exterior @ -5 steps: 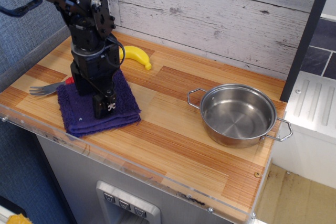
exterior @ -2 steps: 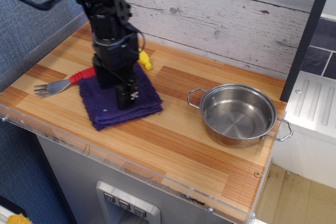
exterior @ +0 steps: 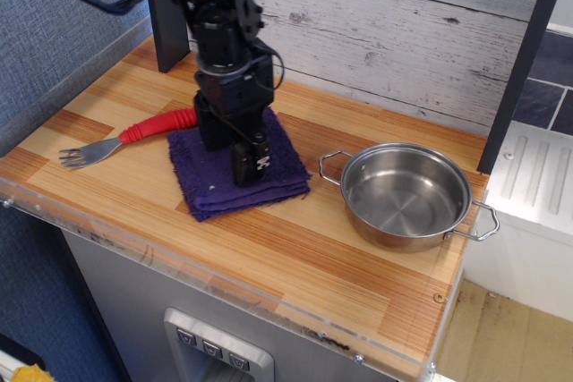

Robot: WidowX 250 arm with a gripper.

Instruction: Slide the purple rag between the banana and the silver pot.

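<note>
The purple rag (exterior: 208, 187) lies flat on the wooden counter, just left of the silver pot (exterior: 405, 196), with a small gap between them. My gripper (exterior: 252, 170) points down onto the middle of the rag, its black fingers together and pressed into the cloth. The banana is hidden, most likely behind my arm at the back. The pot stands upright and empty, its near loop handle (exterior: 329, 167) facing the rag.
A fork with a red handle (exterior: 159, 124) lies left of the rag, tines toward the counter's left front edge. A wood-plank wall runs along the back. A clear rim (exterior: 224, 276) lines the front edge. A dark post (exterior: 524, 51) stands behind the pot.
My gripper has slid to the right with the rag under it, from the left part of the counter to beside the pot. The banana has gone out of sight behind my arm. More of the fork shows.
</note>
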